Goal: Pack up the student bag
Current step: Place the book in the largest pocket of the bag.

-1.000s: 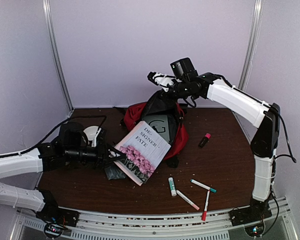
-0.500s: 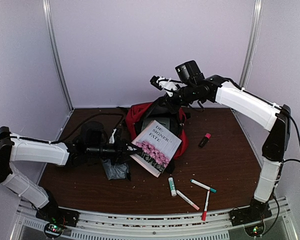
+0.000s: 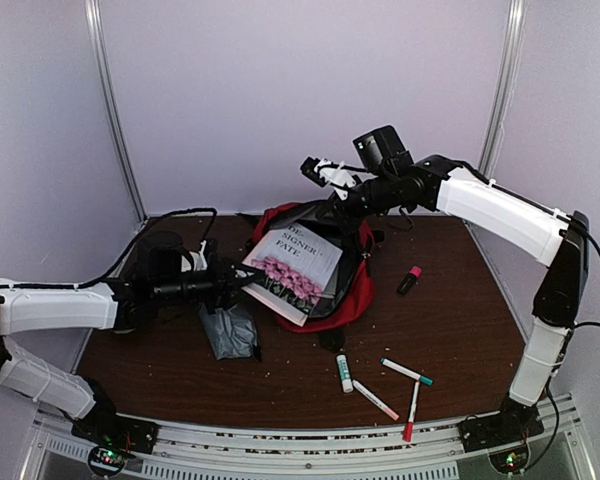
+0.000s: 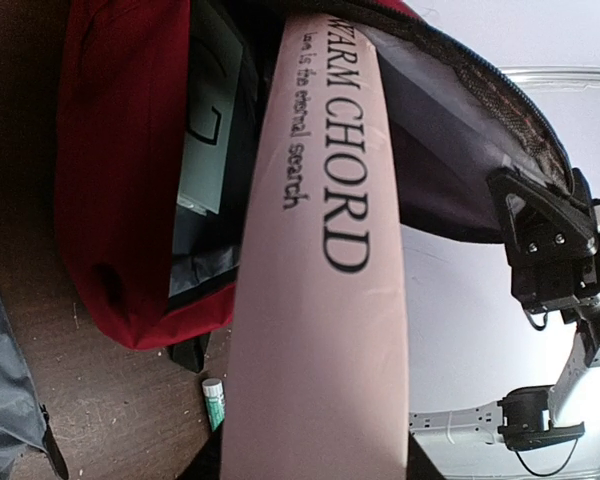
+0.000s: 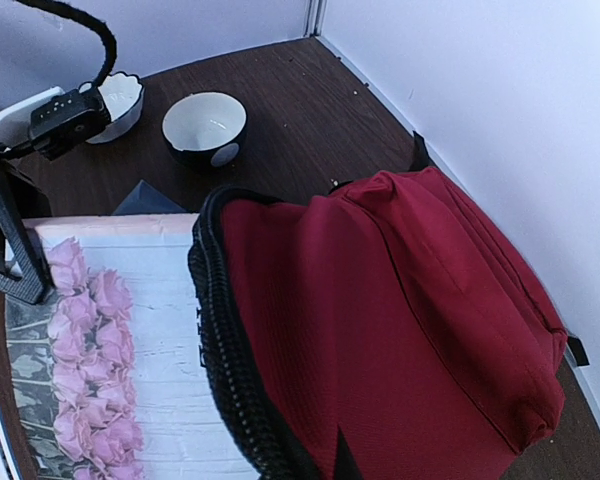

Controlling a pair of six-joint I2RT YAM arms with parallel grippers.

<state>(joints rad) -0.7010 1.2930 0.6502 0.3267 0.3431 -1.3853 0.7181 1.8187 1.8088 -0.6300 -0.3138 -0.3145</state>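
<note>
The red student bag (image 3: 355, 290) lies at the table's middle with its mouth held wide. My right gripper (image 3: 338, 200) is shut on its black zipper edge (image 5: 225, 360), lifting the top flap; its fingertips are hidden by the fabric (image 5: 400, 320). My left gripper (image 3: 242, 287) is shut on the near end of a book (image 3: 292, 265) with pink flowers on its cover. The book's far end sits in the bag's mouth. In the left wrist view the pink spine (image 4: 325, 250) runs up into the opening, beside a grey-green flat item (image 4: 215, 130) inside.
A grey pouch (image 3: 230, 330) lies under my left arm. Several markers (image 3: 344, 373) (image 3: 407, 371) (image 3: 412, 410) lie at the front right, and a pink highlighter (image 3: 408, 280) lies right of the bag. Two bowls (image 5: 205, 125) (image 5: 120, 95) stand at the back left.
My left gripper has carried the book back and to the right, from the air in front of the bag into its mouth. The right gripper has kept hold of the flap.
</note>
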